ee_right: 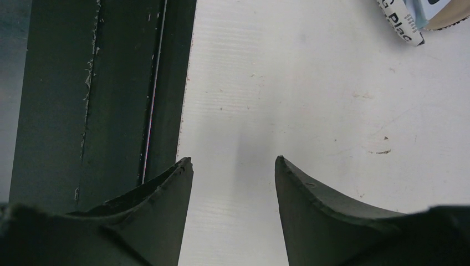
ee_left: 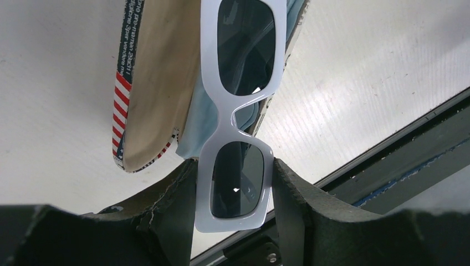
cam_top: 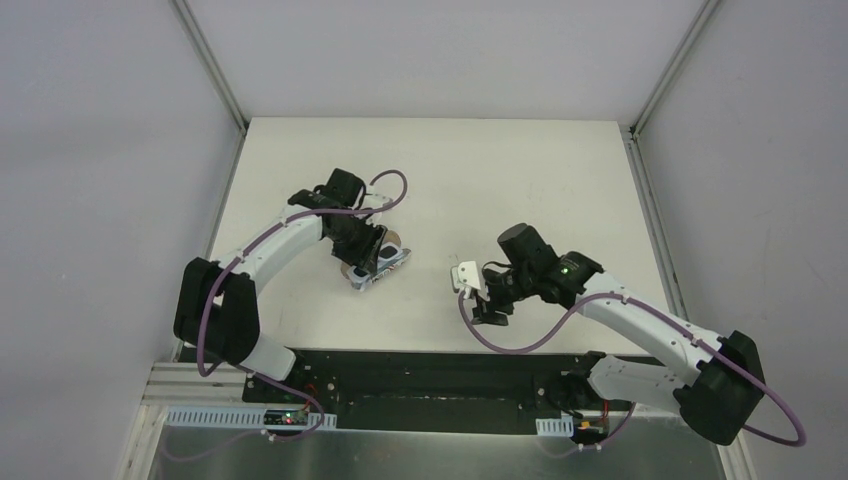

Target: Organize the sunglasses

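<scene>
The sunglasses have a white frame and two dark rectangular lenses. My left gripper is shut on the frame around one lens and holds the pair lengthwise over the open printed case. The case has a beige lining, and a light blue cloth lies inside it. In the top view the left gripper is over the case at the table's left middle. My right gripper is open and empty, above the bare table near its front edge.
A dark metal rail runs along the table's front edge, on the left in the right wrist view. A corner of the case shows at the top right of the right wrist view. Grey walls stand on both sides of the white table.
</scene>
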`<state>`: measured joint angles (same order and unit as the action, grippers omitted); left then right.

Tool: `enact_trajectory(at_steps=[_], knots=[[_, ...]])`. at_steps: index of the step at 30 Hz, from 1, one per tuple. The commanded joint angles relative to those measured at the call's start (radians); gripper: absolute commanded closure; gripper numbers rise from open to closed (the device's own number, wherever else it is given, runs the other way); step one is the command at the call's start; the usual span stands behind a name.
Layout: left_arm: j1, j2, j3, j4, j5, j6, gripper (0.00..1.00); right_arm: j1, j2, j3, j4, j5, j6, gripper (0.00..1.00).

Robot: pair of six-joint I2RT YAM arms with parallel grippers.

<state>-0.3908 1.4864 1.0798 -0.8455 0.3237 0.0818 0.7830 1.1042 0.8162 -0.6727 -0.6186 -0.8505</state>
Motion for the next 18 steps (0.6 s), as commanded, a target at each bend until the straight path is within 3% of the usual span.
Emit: enact_trajectory(at_steps=[1,18], knots=[[0.008,0.008,-0.001,0.029,0.063,0.034,0.82,-0.003,-0.029,-0.014,0.015,-0.04,0.007,0.41],[-0.017,0.017,-0.075,0.117,0.075,0.024,0.82,-0.002,-0.018,-0.021,0.033,-0.047,0.008,0.41]])
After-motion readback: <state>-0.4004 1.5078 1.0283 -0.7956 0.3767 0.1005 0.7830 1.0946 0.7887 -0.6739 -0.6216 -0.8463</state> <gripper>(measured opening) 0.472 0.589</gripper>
